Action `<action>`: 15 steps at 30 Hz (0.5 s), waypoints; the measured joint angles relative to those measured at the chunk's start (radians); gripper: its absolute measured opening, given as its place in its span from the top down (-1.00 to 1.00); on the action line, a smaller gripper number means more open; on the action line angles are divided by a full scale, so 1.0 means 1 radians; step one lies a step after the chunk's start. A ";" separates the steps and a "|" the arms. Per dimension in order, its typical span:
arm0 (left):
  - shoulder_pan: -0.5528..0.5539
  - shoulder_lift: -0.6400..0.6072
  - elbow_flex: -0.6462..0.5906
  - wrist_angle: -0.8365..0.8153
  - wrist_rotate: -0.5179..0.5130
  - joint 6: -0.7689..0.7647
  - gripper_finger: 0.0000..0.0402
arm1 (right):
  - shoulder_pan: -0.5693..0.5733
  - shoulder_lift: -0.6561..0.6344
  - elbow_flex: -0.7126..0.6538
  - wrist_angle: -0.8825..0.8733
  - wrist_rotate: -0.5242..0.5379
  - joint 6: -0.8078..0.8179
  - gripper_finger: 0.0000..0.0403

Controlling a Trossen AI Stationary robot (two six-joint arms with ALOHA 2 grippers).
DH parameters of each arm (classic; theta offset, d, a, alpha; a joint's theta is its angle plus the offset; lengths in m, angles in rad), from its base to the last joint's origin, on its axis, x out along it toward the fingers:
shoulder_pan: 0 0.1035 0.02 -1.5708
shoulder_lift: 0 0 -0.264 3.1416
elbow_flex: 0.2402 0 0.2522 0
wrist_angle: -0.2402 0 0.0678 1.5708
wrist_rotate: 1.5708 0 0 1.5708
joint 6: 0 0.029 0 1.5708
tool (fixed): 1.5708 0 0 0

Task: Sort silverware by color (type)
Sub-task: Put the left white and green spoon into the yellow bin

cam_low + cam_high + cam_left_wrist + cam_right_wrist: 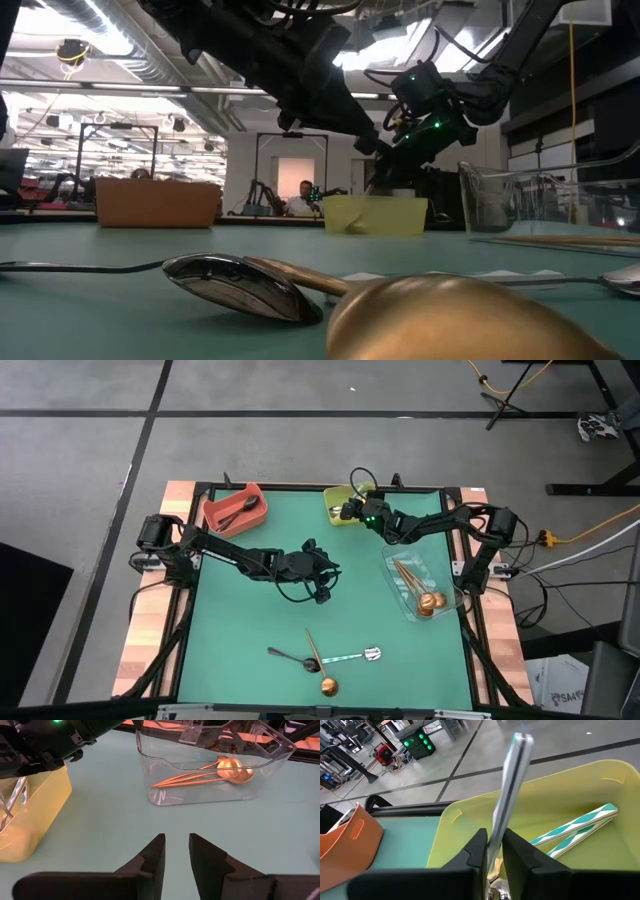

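Right wrist view: right gripper [494, 851] over the yellow-green bin [570, 790], fingers narrowly pinching an upright silver spoon [512, 785]; left gripper [176, 851] mid-table, slightly parted, empty.

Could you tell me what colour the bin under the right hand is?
Yellow-green bin, clearest in the right wrist view.
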State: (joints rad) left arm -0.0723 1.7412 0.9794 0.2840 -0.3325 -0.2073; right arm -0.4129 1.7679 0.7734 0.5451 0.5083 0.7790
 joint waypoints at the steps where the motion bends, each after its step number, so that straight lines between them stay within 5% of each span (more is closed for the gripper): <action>1: 0.000 0.000 0.000 0.000 0.000 0.000 0.60 | 0.000 0.000 0.000 0.000 0.000 0.000 0.71; 15: 0.000 0.000 0.000 0.000 0.000 0.000 0.60 | 0.000 0.000 0.000 0.001 0.000 -0.006 0.62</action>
State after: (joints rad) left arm -0.0723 1.7412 0.9794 0.2840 -0.3325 -0.2073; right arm -0.4131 1.7679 0.7734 0.5457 0.5086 0.7728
